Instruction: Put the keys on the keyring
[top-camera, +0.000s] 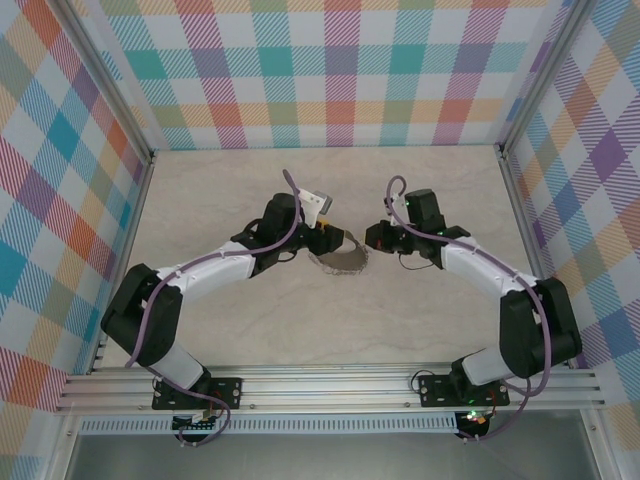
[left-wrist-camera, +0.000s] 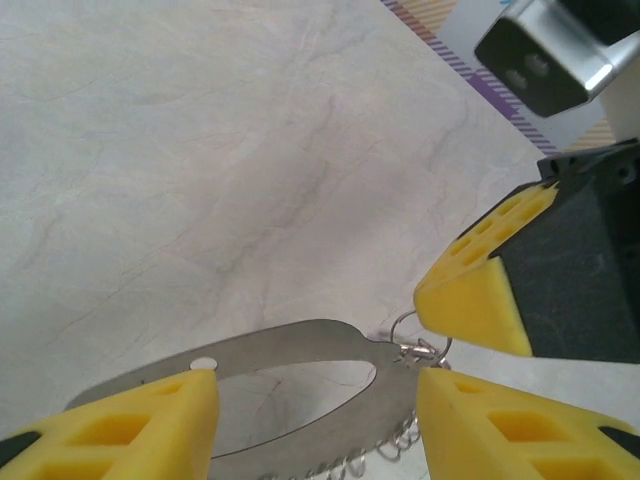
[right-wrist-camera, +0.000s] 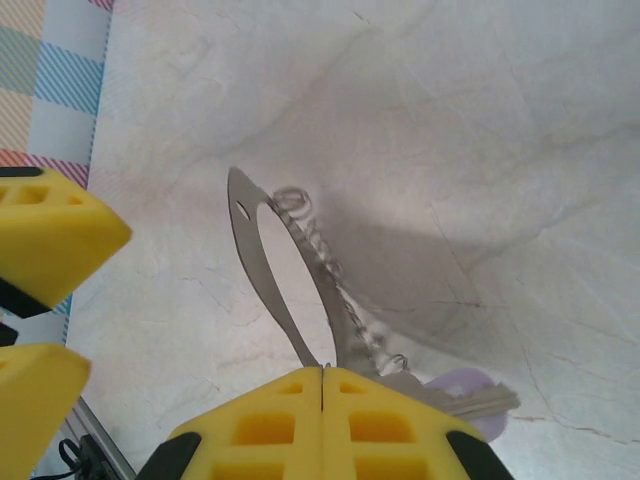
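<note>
Here, keyring (right-wrist-camera: 338, 330) pinched in right gripper (right-wrist-camera: 322, 385), key (right-wrist-camera: 462, 392) just beside.

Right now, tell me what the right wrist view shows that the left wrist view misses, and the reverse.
Right wrist view: the lilac key poking out beside the shut right gripper. Left wrist view: a silver metal block up on the right arm. Both: the keyring pinched by the right gripper, the left gripper with its fingers apart, and the pale table.
</note>
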